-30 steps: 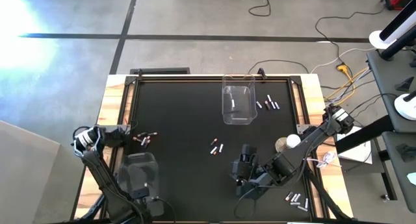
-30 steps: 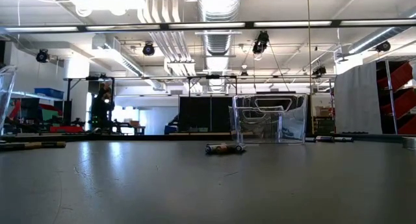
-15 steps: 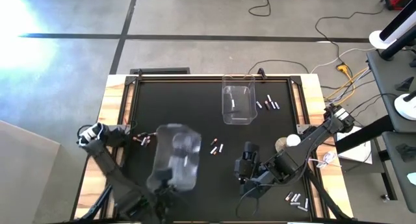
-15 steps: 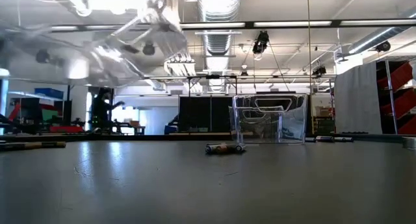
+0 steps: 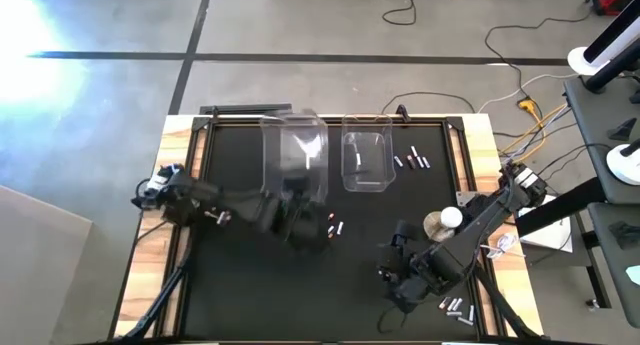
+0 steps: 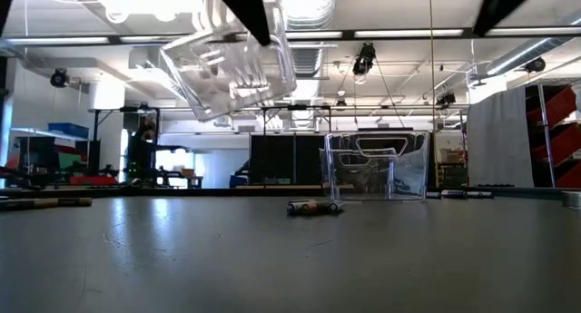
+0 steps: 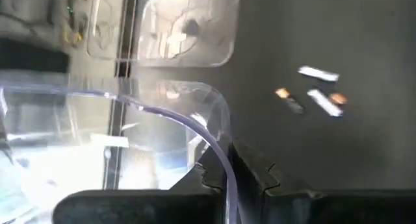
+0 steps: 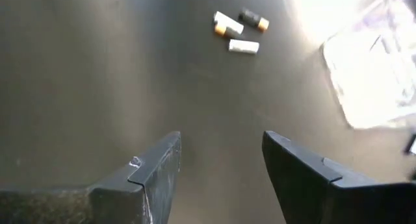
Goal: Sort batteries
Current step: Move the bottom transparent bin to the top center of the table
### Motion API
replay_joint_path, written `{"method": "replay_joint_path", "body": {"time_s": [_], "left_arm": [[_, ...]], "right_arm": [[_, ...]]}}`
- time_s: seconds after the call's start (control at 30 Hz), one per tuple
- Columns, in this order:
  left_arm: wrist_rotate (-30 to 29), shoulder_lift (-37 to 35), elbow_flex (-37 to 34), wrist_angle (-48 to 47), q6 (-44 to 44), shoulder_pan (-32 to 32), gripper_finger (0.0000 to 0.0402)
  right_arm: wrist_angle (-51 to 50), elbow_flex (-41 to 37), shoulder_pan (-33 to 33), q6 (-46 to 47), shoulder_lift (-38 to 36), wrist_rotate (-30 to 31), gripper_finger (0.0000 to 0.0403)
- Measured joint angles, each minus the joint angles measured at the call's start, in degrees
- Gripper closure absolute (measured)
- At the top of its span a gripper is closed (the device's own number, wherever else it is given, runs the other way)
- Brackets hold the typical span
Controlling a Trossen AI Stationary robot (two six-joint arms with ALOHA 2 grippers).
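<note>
My left gripper (image 5: 300, 213) is shut on a clear plastic bin (image 5: 295, 150) and holds it in the air over the mat's middle; the bin also shows high in the low view (image 6: 231, 63). A second clear bin (image 5: 366, 160) stands on its base near the far edge. Small batteries lie on the mat in groups: middle (image 5: 333, 228), far right (image 5: 412, 161), near right (image 5: 455, 307), left (image 5: 218, 215). My right gripper (image 5: 397, 267) is open over bare mat, with four batteries (image 8: 237, 32) ahead of it. My left gripper holds the lifted bin by its wall at the rim (image 7: 227, 175), with one finger inside the bin and one outside. The fingers reach from the table's left side toward the right. The bin is lifted clear of the mat and hangs tilted (image 6: 231, 63).
A round silver-white disc (image 5: 443, 221) with a wire sits at the mat's right edge beside my right arm. Cables lie beyond the table's far right corner. The black mat (image 5: 250, 285) has a wooden border (image 5: 170, 155).
My left arm has swung the clear bin up from the near left corner, across the mat toward the far edge; it now hangs beside the standing bin. My right gripper has drawn back a little toward the table's near right.
</note>
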Motion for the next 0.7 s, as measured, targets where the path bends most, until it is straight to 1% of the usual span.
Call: {"method": "replay_joint_path", "body": {"time_s": [0.17, 0.3, 0.4, 0.47, 0.53, 0.7], "left_arm": [[10.0, 0.3, -1.7, 5.5, 6.9, 9.6, 0.0401], [12.7, 0.3, -5.0, 9.3, 11.6, 14.4, 0.0402], [14.8, 0.5, -7.4, 10.7, 13.1, 17.1, 0.0401], [16.5, 0.5, -9.3, 11.0, 13.5, 18.4, 0.0401], [18.0, 0.6, -11.2, 11.5, 13.5, 19.5, 0.0401], [20.8, 0.6, -15.3, 18.1, 14.7, 20.8, 0.0401]], "right_arm": [[0.8, -4.1, 3.8, 5.8, 0.0, -0.1, 0.0193], [1.3, -7.4, 6.3, 11.0, 0.1, -0.2, 0.0193], [1.6, -9.5, 7.3, 15.9, 0.1, -0.4, 0.0193], [2.7, -11.0, 7.7, 17.3, 0.1, -0.5, 0.0193], [3.9, -12.0, 7.7, 17.4, 0.1, -0.5, 0.0193], [6.2, -13.4, 7.5, 16.9, 0.1, -0.4, 0.0193]]}}
